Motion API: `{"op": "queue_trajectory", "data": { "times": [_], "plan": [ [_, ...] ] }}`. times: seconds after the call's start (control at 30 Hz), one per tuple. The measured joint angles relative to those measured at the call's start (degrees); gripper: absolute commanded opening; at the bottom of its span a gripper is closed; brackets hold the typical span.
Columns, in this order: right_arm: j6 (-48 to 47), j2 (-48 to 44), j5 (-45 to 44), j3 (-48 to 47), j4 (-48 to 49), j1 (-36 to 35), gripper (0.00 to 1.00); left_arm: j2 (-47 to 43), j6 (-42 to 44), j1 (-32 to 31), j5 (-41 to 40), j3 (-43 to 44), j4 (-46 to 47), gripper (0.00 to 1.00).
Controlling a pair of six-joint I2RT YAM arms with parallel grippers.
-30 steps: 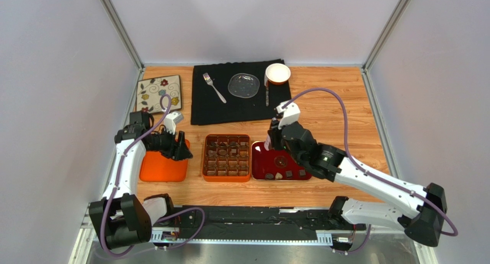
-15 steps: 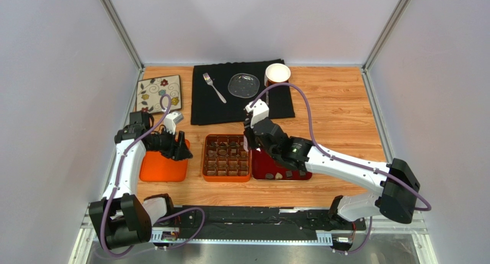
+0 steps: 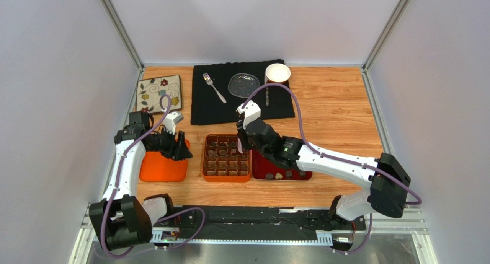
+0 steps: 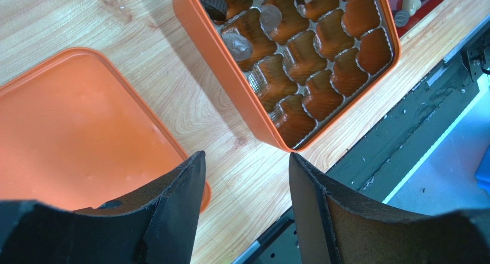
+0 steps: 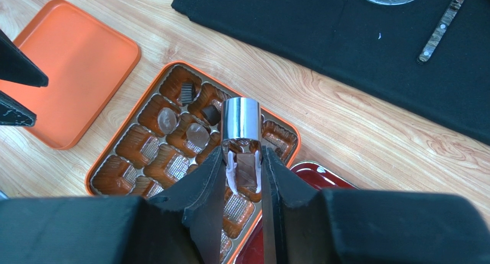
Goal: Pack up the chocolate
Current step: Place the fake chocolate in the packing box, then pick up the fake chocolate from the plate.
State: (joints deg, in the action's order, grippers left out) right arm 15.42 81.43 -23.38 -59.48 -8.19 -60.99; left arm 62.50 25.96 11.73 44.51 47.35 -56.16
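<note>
The right arm [image 3: 333,163] has swung from the red tray [image 3: 260,167] over the orange box [image 3: 203,158], jaws clamped on tongs [image 5: 241,119] pinching a chocolate [image 5: 246,167], ready to drop. Left jaws stand apart.

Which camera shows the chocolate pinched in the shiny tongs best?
The right wrist view: the chocolate sits close up between the white tips of the tongs. The top view is too far away to make it out. The left wrist view misses it, showing only part of the orange box.
</note>
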Motion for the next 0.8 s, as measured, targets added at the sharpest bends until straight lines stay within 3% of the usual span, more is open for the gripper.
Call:
{"op": "queue_trajectory", "data": {
  "times": [0.47, 0.8],
  "plan": [
    [0.0, 0.8, -0.1, -0.2, 0.1, 0.0, 0.32, 0.0, 0.1, 0.2, 0.0, 0.0, -0.2, 0.63],
    [0.0, -1.4, -1.0, -0.2, -0.1, 0.0, 0.29, 0.0, 0.1, 0.4, 0.0, 0.0, -0.3, 0.63]
  ]
}}
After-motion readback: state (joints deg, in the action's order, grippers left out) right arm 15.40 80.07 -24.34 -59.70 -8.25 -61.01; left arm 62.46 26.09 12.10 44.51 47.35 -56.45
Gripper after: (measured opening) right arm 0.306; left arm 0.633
